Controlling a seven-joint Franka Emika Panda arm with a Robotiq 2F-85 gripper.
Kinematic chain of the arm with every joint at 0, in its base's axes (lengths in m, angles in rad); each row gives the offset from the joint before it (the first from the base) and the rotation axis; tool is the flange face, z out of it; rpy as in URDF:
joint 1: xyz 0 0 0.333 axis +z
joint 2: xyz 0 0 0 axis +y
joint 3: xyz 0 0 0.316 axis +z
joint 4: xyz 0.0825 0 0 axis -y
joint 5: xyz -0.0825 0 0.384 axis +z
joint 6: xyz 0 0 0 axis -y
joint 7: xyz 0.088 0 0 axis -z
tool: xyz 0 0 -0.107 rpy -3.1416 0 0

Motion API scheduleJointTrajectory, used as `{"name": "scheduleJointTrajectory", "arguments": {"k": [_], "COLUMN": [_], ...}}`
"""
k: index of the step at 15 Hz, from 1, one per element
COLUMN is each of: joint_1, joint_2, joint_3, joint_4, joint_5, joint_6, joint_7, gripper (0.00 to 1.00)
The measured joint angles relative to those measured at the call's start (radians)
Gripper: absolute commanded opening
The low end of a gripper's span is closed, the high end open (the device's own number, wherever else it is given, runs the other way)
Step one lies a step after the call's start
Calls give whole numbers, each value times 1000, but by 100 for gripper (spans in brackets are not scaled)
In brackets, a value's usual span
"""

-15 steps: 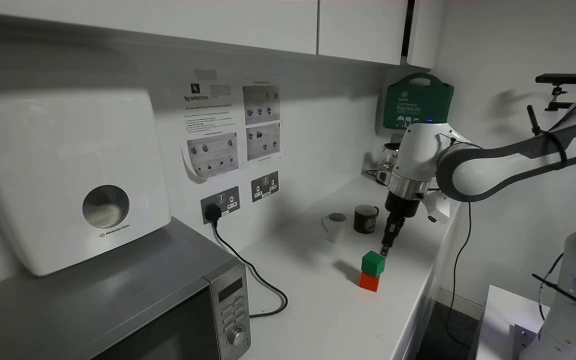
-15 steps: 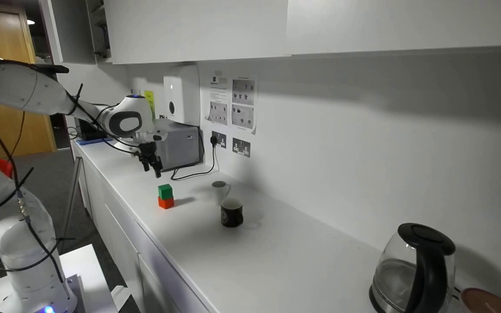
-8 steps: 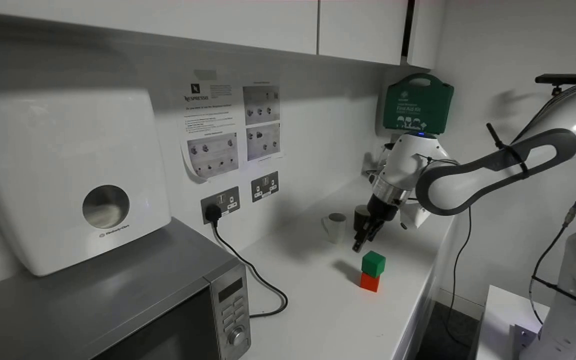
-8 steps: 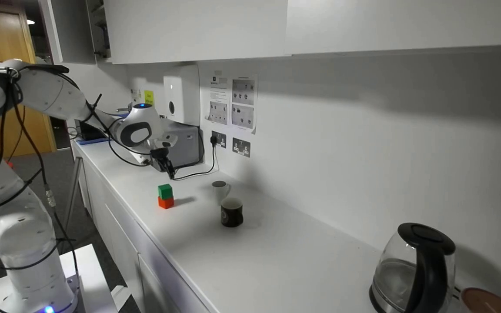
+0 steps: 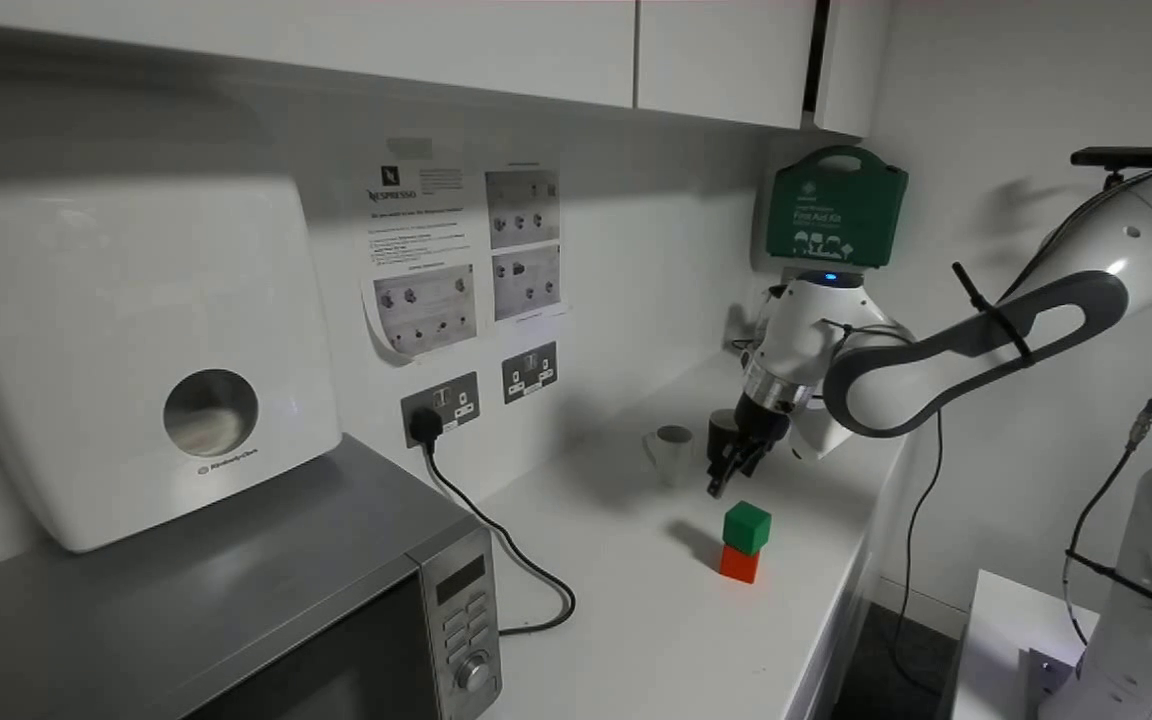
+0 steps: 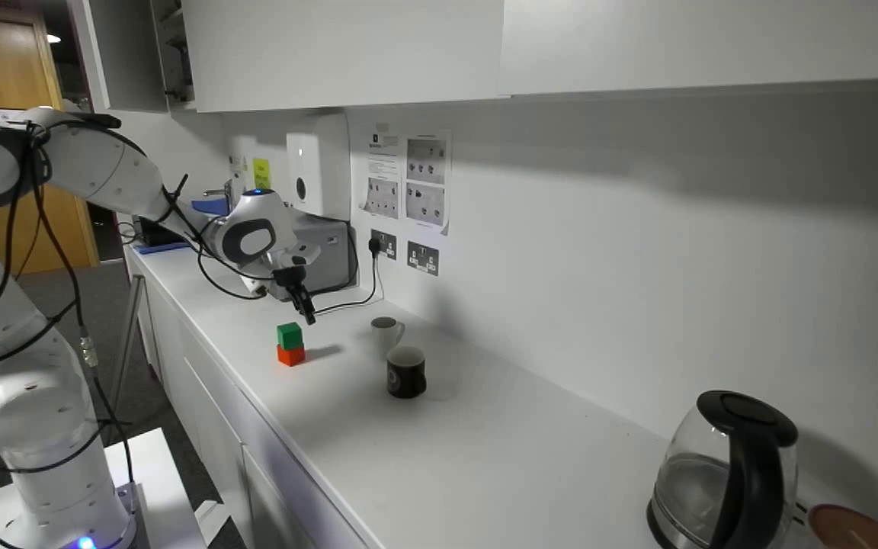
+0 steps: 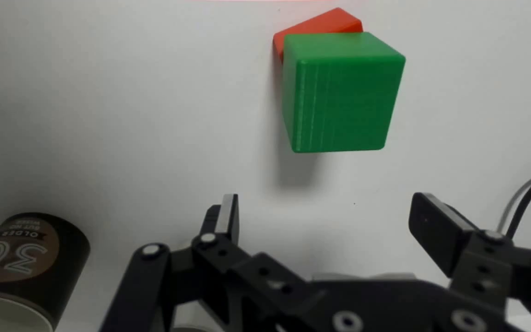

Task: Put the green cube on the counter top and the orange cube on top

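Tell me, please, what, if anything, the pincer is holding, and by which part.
Nothing is held: the pincer is open, and the green cube, apart from it, rests on the orange cube.

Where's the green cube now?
In an exterior view, right of centre: the green cube sits atop the orange cube on the counter top, the white mug farther back.

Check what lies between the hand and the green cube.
In the wrist view, no object lies between the open hand and the green cube: just white counter top, with a shadow on it.
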Motion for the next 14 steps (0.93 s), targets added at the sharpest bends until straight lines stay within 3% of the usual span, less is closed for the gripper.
{"name": "scheduleJointTrajectory", "arguments": {"k": [8, 14], "joint_1": [22, 57], "joint_2": [-13, -12], "joint_3": [0, 0], "joint_4": [11, 35], "joint_5": [105, 157], "joint_6": [-202, -271], "joint_7": [45, 12], "gripper": [100, 100]}}
